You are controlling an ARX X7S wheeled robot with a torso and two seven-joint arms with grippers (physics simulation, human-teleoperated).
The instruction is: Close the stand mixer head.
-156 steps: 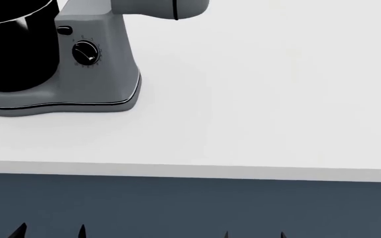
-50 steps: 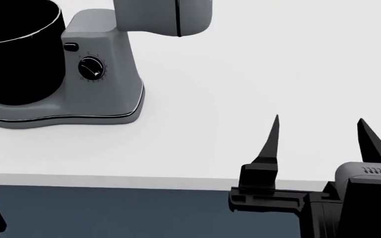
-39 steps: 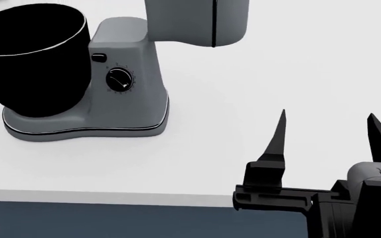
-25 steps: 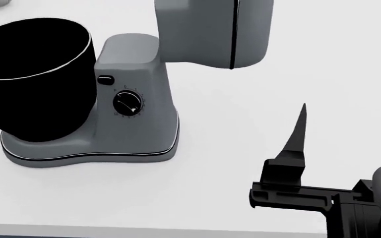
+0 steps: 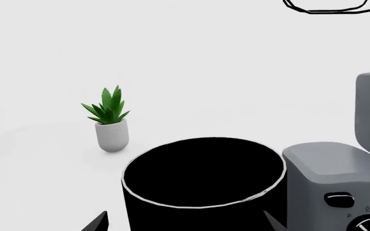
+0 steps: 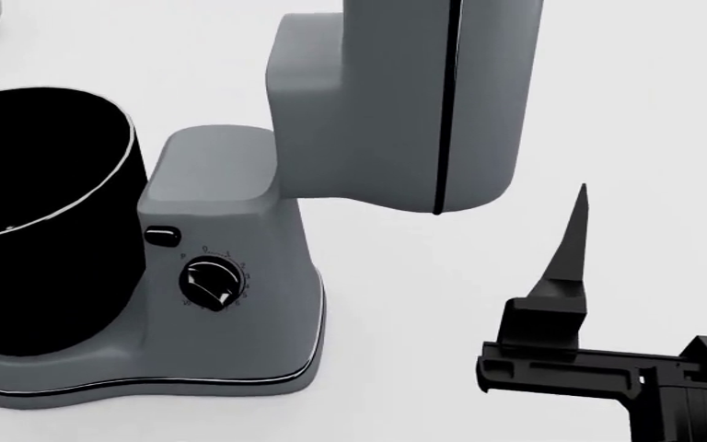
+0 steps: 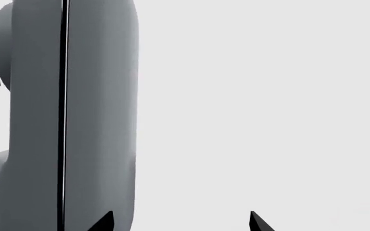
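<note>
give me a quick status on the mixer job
Right gripper open, empty, beside the stand mixer head, not touching. Left gripper open in front of the black bowl. Head tilted up, not closed. Nothing seen blocking it.

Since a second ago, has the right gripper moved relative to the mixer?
Yes. The right gripper has closed in on the mixer head; its visible finger now reaches level with the head's lower edge.

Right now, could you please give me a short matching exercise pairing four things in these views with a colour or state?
Things:
1. stand mixer head
2. bowl
3. plant
4. right gripper

Descriptions:
A. green, in a white pot
B. black with a thin pale rim
C. grey, tilted up
D. open, holding nothing

Pairs: 1-C, 2-B, 3-A, 4-D
</note>
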